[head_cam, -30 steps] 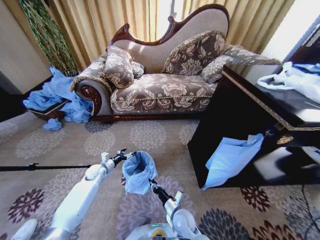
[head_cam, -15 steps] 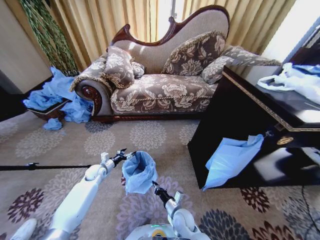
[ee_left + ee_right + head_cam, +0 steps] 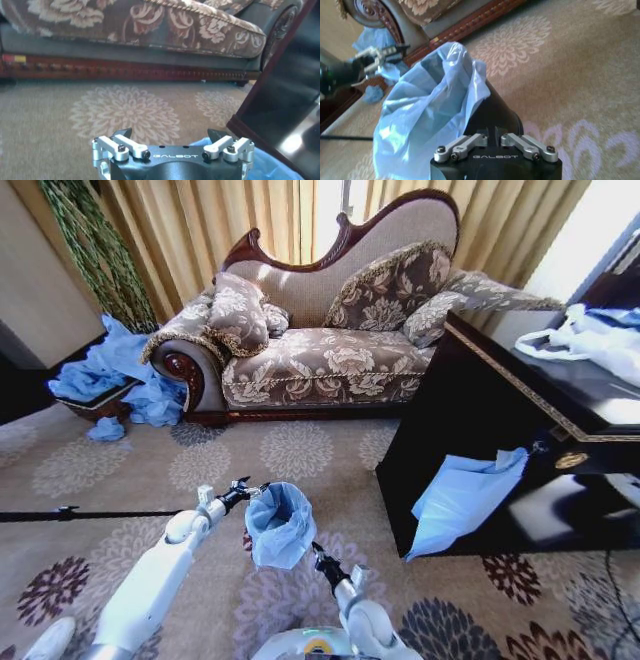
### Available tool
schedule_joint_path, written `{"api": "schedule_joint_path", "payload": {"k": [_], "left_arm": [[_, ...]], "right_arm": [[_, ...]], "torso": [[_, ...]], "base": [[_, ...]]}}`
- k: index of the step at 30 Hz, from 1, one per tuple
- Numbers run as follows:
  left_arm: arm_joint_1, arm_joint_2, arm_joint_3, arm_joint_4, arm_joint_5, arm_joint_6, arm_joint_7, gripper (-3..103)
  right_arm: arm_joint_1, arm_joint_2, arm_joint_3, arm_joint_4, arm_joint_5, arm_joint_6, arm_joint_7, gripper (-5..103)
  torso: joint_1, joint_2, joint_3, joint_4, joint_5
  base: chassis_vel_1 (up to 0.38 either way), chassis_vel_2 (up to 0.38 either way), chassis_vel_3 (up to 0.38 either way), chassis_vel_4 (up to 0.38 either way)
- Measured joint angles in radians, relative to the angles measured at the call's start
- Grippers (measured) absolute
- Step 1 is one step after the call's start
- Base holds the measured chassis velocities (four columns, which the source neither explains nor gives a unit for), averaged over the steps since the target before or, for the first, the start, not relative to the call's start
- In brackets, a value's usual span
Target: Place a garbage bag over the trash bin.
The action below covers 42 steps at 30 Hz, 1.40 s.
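The garbage bag (image 3: 279,525) is pale, see-through blue over the black trash bin (image 3: 497,112). The carpet (image 3: 300,455) is tan with cream and purple flower medallions. At twelve o'clock, the sofa (image 3: 320,360) is brown floral brocade with dark red wood trim.

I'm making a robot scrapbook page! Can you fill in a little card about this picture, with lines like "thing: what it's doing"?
garbage bag: light blue, wrinkly, draped over the bin, mouth open
trash bin: small, black, on the flowered carpet, one side bare
left end effector: open, beside the bag's rim, not holding it
right end effector: close by the bin's near side
sofa: behind, floral, with cushions
dark cabinet: to the right, another blue sheet hanging from it
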<state>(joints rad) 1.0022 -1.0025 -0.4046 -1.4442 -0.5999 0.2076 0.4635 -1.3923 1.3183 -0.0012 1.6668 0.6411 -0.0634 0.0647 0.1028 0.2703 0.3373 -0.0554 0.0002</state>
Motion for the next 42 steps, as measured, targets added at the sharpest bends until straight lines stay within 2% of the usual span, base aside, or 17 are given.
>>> {"api": "schedule_joint_path", "payload": {"k": [6,10,12,13,16,19,21,25,27,28,30,31,32,33,35,39,42], "left_arm": [[0.035,0.034,0.009,-0.116,0.019,0.077,-0.025,100],[0.070,0.079,0.027,-0.224,0.004,0.186,-0.055,100],[0.097,0.098,0.047,-0.295,-0.022,0.289,-0.108,100],[0.097,0.098,0.047,-0.295,-0.022,0.289,-0.108,100],[0.107,0.092,0.079,-0.349,-0.075,0.425,-0.258,100],[0.091,0.070,0.098,-0.358,-0.109,0.475,-0.350,100],[0.075,0.053,0.103,-0.369,-0.144,0.486,-0.415,100],[0.070,0.048,0.093,-0.382,-0.194,0.461,-0.450,100],[0.070,0.059,0.067,-0.383,-0.222,0.372,-0.415,100],[0.071,0.069,0.047,-0.364,-0.227,0.287,-0.349,100],[0.071,0.077,0.036,-0.355,-0.227,0.265,-0.312,100],[0.072,0.085,0.031,-0.356,-0.227,0.287,-0.305,100],[0.074,0.096,0.030,-0.372,-0.228,0.360,-0.327,100],[0.074,0.096,0.030,-0.372,-0.228,0.360,-0.327,100],[0.076,0.104,0.040,-0.406,-0.255,0.465,-0.390,100],[0.074,0.100,0.062,-0.438,-0.292,0.524,-0.467,100],[0.068,0.098,0.086,-0.471,-0.365,0.528,-0.593,97]], "right_arm": [[-0.018,-0.008,0.023,0.008,-0.018,0.014,-0.004,31],[-0.016,0.004,0.028,0.009,-0.020,0.017,-0.008,41],[-0.010,0.013,0.033,0.004,-0.020,0.018,-0.009,52],[-0.010,0.013,0.033,0.004,-0.020,0.018,-0.009,52],[-0.007,0.025,0.045,-0.001,-0.020,0.022,-0.011,69],[-0.007,0.025,0.052,-0.002,-0.018,0.026,-0.013,80],[-0.008,0.025,0.066,0.007,-0.019,0.030,-0.015,90],[-0.013,0.021,0.085,0.029,-0.021,0.038,-0.016,95],[-0.029,0.010,0.109,0.069,-0.022,0.040,-0.020,100],[-0.039,-0.002,0.127,0.097,-0.022,0.040,-0.024,96],[-0.046,-0.013,0.137,0.111,-0.022,0.037,-0.025,93],[-0.050,-0.020,0.143,0.117,-0.024,0.038,-0.025,84],[-0.053,-0.027,0.149,0.119,-0.029,0.040,-0.026,85],[-0.053,-0.027,0.149,0.119,-0.029,0.040,-0.026,85],[-0.059,-0.030,0.158,0.122,-0.035,0.043,-0.029,95],[-0.068,-0.028,0.169,0.130,-0.037,0.047,-0.033,100],[-0.081,-0.026,0.182,0.130,-0.041,0.055,-0.041,100]], "torso": [[0.000,0.000,0.000,0.0001,-0.0010],[0.000,0.000,0.000,0.0005,-0.0018],[0.000,0.000,0.000,0.0004,-0.0026],[0.000,0.000,0.000,0.0004,-0.0026],[0.000,0.000,0.000,0.0007,-0.0024],[0.000,0.000,0.000,0.0005,-0.0029],[0.000,0.000,0.000,0.0003,-0.0027],[0.000,0.000,0.000,0.0003,-0.0028],[0.000,0.000,0.000,0.0005,-0.0026],[0.000,0.000,0.000,0.0005,-0.0027],[0.000,0.000,0.000,0.0005,-0.0030],[0.000,0.000,0.000,0.0005,-0.0030],[0.000,0.000,0.000,0.0007,-0.0027],[0.000,0.000,0.000,0.0007,-0.0027],[0.000,0.000,0.000,0.0007,-0.0027],[0.000,0.000,0.000,0.0007,-0.0028],[0.000,0.000,0.000,0.0003,-0.0028]], "base": [[0.000,0.000,0.000,0.000],[0.000,0.000,0.000,0.000],[0.000,0.000,0.000,0.000],[0.000,0.000,0.000,0.000],[0.000,0.000,0.000,0.000],[0.000,0.000,0.000,0.000],[0.000,0.000,0.000,0.000],[0.000,0.000,0.000,0.000],[0.000,0.000,0.000,0.000],[0.000,0.000,0.000,0.000],[0.000,0.000,0.000,0.000],[0.000,0.000,0.000,0.000],[0.000,0.000,0.000,0.000],[0.000,0.000,0.000,0.000],[0.000,0.000,0.000,0.000],[0.000,0.000,0.000,0.000],[0.000,0.000,0.000,0.000]]}}
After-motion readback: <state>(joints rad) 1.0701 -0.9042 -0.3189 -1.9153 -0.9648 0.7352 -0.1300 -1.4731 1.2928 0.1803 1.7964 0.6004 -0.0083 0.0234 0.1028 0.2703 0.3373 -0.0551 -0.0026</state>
